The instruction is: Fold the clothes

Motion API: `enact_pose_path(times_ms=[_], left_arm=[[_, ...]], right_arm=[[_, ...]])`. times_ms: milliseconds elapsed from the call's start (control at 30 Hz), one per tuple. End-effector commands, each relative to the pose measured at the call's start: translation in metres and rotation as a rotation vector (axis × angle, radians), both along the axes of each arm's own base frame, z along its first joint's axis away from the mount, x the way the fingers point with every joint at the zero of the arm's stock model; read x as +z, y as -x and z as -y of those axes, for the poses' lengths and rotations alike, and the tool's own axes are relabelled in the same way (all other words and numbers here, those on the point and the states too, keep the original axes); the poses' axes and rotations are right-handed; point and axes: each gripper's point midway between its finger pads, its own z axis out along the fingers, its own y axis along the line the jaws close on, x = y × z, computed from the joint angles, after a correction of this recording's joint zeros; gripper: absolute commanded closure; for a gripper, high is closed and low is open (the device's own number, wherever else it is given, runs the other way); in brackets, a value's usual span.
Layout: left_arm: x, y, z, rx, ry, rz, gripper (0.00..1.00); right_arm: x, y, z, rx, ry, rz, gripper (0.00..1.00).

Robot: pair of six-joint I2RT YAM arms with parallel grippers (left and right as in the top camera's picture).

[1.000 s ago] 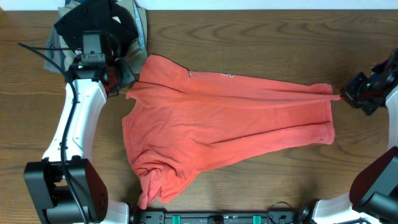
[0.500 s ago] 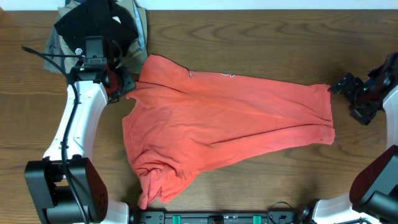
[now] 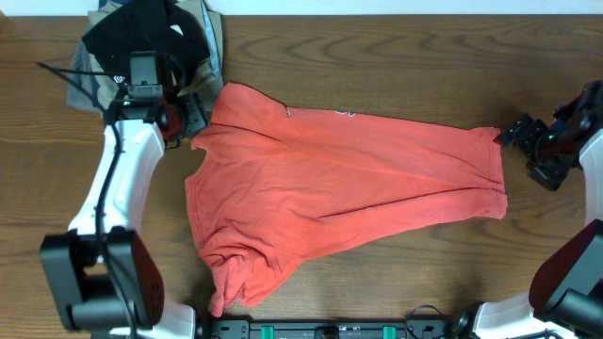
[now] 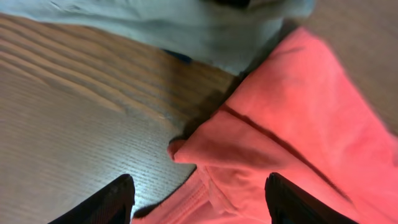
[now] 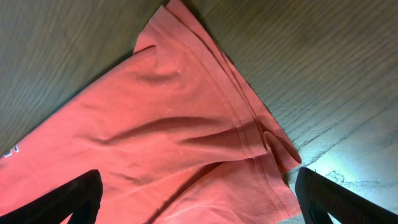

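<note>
The clothes, a red-orange T-shirt (image 3: pixel 339 179), lie spread across the wooden table, folded lengthwise, with a bunched sleeve at the front left. White lettering shows at its far edge. My left gripper (image 3: pixel 191 117) hangs open over the shirt's back-left corner (image 4: pixel 261 143), and the cloth lies loose between the black fingers (image 4: pixel 106 202). My right gripper (image 3: pixel 524 151) is open just off the shirt's right end. In the right wrist view the hemmed corner (image 5: pixel 249 130) lies flat under the wide-spread fingertips (image 5: pixel 336 199), touching neither.
A black garment (image 3: pixel 141 33) and a khaki-grey garment (image 3: pixel 213 42) are piled at the back left, right behind the left gripper. The grey cloth (image 4: pixel 186 25) nearly meets the shirt. Dark cables (image 3: pixel 71 85) trail beside the left arm.
Both grippers have opened and let go of the shirt. The stretched right corner has relaxed back onto the table, and the right gripper has moved slightly to the front.
</note>
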Motion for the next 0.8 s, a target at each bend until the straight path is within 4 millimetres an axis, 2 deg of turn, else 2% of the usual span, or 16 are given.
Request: enact_pose_path(times_ms=[0, 100, 267, 533, 600, 767], left_arm=[[-0.027, 0.001, 0.003, -0.053, 0.013, -0.065, 0.31], [-0.037, -0.001, 0.009, -0.076, 0.045, -0.077, 0.3], [-0.049, -0.002, 0.009, -0.139, 0.021, -0.096, 0.26], [-0.081, 0.002, -0.011, -0.111, 0.027, -0.167, 0.25], [-0.085, 0.003, -0.012, -0.112, 0.045, -0.175, 0.25], [-0.084, 0.001, 0.002, -0.188, 0.113, -0.155, 0.26]], right_arm=[[-0.001, -0.001, -0.01, 0.07, 0.005, 0.004, 0.03], [-0.001, -0.003, -0.013, 0.078, 0.006, 0.007, 0.03], [-0.001, -0.005, -0.018, 0.094, 0.008, 0.009, 0.03], [-0.001, -0.007, -0.025, 0.124, 0.023, 0.005, 0.03], [-0.001, -0.007, -0.025, 0.125, 0.024, 0.005, 0.03], [-0.001, -0.007, -0.025, 0.125, 0.024, 0.006, 0.03]])
